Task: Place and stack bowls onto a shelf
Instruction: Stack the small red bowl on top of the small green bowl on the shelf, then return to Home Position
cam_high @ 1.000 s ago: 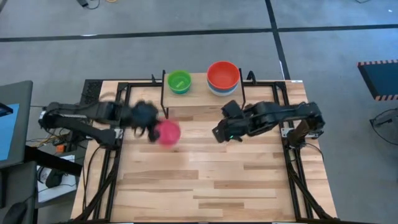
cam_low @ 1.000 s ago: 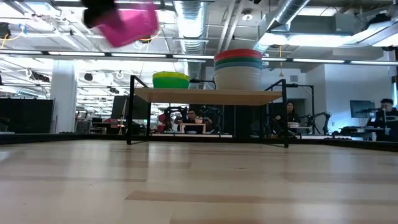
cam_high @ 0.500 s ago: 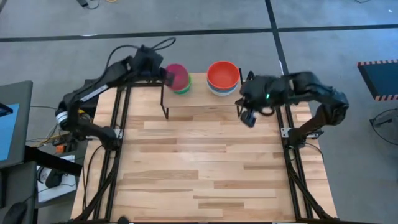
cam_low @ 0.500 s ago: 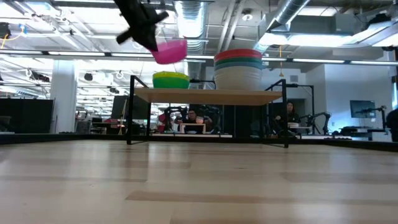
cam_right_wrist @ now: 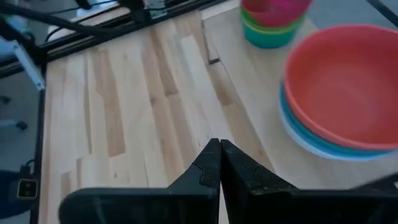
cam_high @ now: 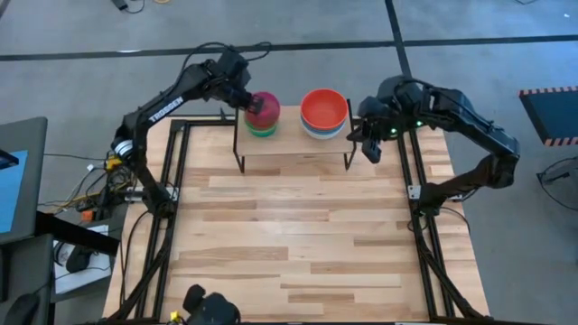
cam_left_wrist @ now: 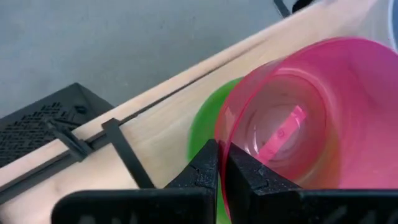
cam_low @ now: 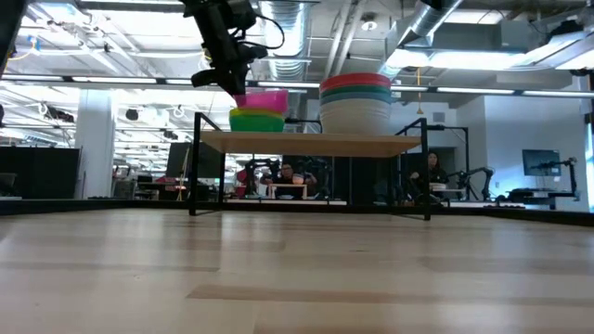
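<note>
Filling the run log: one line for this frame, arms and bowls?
left gripper: shut on pink bowl, on lime green bowl | right gripper: shut, empty, beside shelf | red-orange-topped stack: on shelf

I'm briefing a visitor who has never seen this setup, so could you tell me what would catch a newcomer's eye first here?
The pink bowl stands out, pinched at its rim by the shut left end effector and sitting in the lime green bowl on the shelf. Next to it on the shelf rises the taller stack topped by a red-orange bowl. The shut, empty right end effector hangs beside the shelf's right end.
</note>
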Controlling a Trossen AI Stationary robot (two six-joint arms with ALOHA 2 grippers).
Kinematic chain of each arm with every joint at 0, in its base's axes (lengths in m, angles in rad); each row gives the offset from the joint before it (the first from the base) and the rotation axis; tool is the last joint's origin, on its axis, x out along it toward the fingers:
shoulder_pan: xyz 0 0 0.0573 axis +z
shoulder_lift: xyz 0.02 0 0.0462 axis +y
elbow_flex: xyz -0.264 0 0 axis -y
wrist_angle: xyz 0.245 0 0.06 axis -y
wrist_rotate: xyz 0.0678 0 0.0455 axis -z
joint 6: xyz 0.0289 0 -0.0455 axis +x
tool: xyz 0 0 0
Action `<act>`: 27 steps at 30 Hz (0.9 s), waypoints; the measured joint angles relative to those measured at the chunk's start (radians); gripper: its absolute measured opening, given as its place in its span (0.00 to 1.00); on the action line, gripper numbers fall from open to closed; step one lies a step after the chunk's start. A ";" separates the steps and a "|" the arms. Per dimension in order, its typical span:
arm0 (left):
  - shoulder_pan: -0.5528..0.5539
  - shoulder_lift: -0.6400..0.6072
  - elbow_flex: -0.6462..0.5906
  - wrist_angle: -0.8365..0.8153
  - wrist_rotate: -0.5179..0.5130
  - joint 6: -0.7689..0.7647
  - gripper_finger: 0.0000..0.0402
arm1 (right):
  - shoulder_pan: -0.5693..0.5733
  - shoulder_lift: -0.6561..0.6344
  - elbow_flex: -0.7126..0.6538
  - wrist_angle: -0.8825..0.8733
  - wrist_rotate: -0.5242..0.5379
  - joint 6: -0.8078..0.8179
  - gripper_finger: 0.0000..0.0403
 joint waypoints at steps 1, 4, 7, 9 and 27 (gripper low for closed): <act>0.007 0.011 0.021 -0.023 0.006 0.015 0.00 | -0.011 -0.011 -0.017 0.007 -0.001 0.003 0.07; 0.032 0.037 0.066 -0.077 0.056 0.053 0.00 | -0.049 -0.039 -0.055 0.032 -0.004 0.035 0.06; 0.061 0.045 0.070 -0.117 0.136 0.088 0.03 | -0.077 -0.063 -0.069 0.068 -0.005 0.052 0.06; 0.077 0.054 0.071 -0.137 0.165 0.103 0.07 | -0.086 -0.085 -0.074 0.103 -0.005 0.052 0.07; -0.002 -0.216 -0.014 0.107 0.150 0.236 0.45 | -0.096 -0.423 -0.670 0.832 -0.202 0.151 0.06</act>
